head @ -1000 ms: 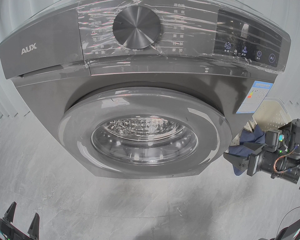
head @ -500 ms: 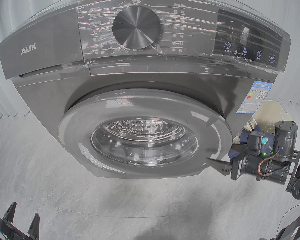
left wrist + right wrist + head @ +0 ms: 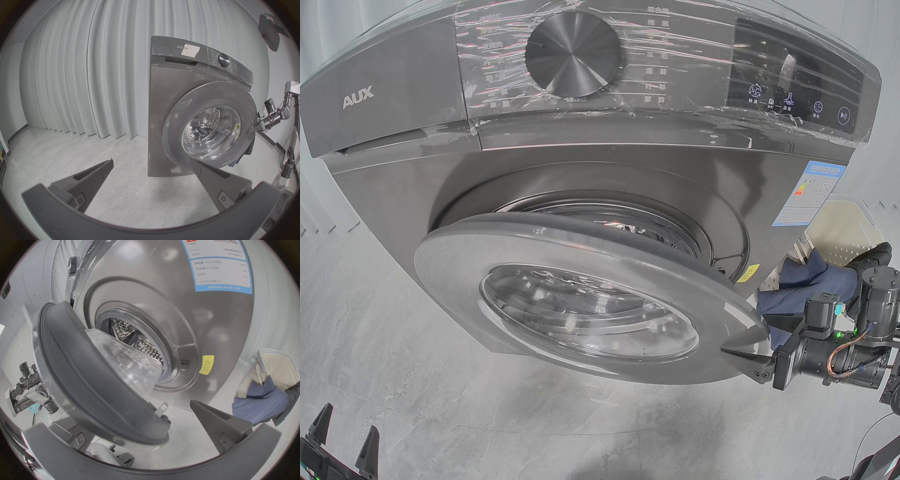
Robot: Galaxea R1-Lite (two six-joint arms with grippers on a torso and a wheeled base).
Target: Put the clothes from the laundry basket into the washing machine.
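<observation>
The grey washing machine (image 3: 600, 156) fills the head view. Its round glass door (image 3: 587, 300) stands partly swung out, showing the steel drum (image 3: 612, 215) behind it. My right gripper (image 3: 762, 347) is at the door's right rim, open, with the rim (image 3: 103, 415) between its fingers. Right of the machine a white laundry basket (image 3: 844, 231) holds blue clothes (image 3: 806, 284) and a dark garment (image 3: 872, 256). In the right wrist view the blue clothes (image 3: 262, 401) hang over the basket (image 3: 278, 365). My left gripper (image 3: 349, 422) is low at the left, open and holding nothing, far from the machine (image 3: 200, 103).
Pale grey tiled floor (image 3: 487, 387) spreads in front of the machine. White curtains (image 3: 78, 78) hang behind and left of it. A blue-and-white label (image 3: 809, 194) and a yellow sticker (image 3: 207, 364) are on the machine's front.
The door was closed a second ago; it has now swung out on its left hinge. My right gripper moved to the door's right rim, then drew back with it. The left arm stayed still.
</observation>
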